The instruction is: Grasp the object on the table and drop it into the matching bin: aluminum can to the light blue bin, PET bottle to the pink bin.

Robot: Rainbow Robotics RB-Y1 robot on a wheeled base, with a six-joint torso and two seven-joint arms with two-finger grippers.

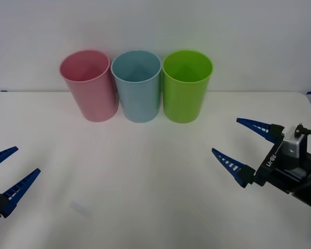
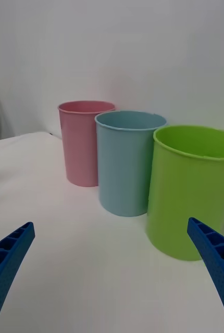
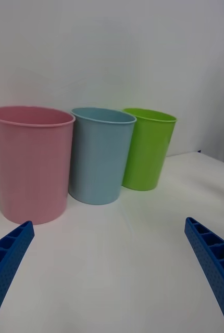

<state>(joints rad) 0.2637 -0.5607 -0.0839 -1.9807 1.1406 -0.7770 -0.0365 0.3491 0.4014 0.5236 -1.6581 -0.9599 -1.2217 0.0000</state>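
The right hand point(image 1: 244, 151) hovered spread wide over the plain white table point(image 1: 145, 197), nearer the round light blue plastic bin point(image 1: 137, 85) than the left hand point(image 1: 10, 176), also spread wide. Both held nothing. No can lay on the table; whether it sat inside a bin could not be told.

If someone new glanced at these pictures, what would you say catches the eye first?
Three tall bins stand in a row at the back of the white table: the pink bin, the light blue bin and a lime green bin. Nearer, the left gripper and right gripper hover open at the sides.
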